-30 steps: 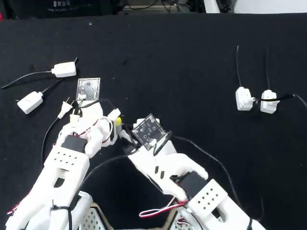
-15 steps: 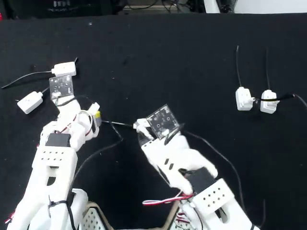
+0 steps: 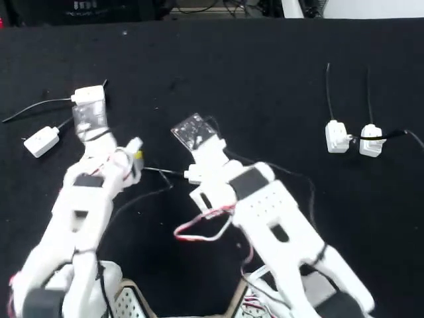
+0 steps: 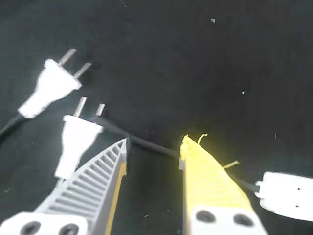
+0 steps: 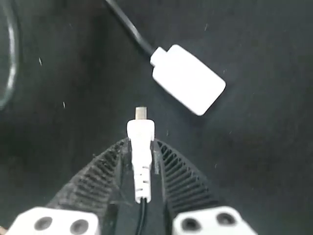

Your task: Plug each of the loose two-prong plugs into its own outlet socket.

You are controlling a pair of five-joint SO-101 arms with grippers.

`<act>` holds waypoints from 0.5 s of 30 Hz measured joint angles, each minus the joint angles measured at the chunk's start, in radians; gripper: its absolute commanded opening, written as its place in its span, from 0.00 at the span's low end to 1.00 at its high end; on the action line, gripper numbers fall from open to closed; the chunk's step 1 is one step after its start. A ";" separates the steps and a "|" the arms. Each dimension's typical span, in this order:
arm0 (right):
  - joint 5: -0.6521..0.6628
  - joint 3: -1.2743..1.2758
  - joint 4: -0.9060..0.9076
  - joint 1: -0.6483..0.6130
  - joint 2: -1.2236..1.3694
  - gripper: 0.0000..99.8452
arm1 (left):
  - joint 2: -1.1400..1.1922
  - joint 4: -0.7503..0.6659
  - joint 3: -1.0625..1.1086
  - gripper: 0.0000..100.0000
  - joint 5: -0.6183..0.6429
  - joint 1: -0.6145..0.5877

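My right gripper [image 5: 141, 142] is shut on a white two-prong plug [image 5: 141, 129] whose prongs point at a white outlet socket [image 5: 188, 85] a short way ahead, not touching it. My left gripper [image 4: 154, 142] is open over the black cloth, with a thin black cable [image 4: 146, 144] running between its fingertips. Two loose white plugs [image 4: 49, 88] [image 4: 76, 139] lie beside its grey finger [image 4: 93, 181], and a white socket [image 4: 286, 193] lies beyond the yellow finger [image 4: 208, 181]. In the high view two sockets [image 3: 41, 140] [image 3: 89, 95] lie at the far left by the left arm [image 3: 86, 192].
Two more white socket blocks [image 3: 336, 136] [image 3: 371, 141] with thin cables sit side by side at the right of the black cloth. The right arm [image 3: 265, 205] stretches up the middle. Red and white wires hang at its base [image 3: 199, 225].
The left arm swung left and back toward the sockets. The right arm stretched toward the back of the table and its wrist turned.
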 measured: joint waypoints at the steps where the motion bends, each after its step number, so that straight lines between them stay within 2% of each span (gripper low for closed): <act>1: 0.000 -0.018 0.014 0.000 0.037 0.01 | 0.060 0.000 -0.034 0.18 -0.018 0.020; 7: 0.000 -0.044 0.028 0.009 0.146 0.01 | 0.400 0.029 -0.230 0.18 -0.060 0.063; 15: 0.077 -0.061 -0.006 0.227 0.213 0.01 | 0.440 0.078 -0.279 0.18 -0.068 0.063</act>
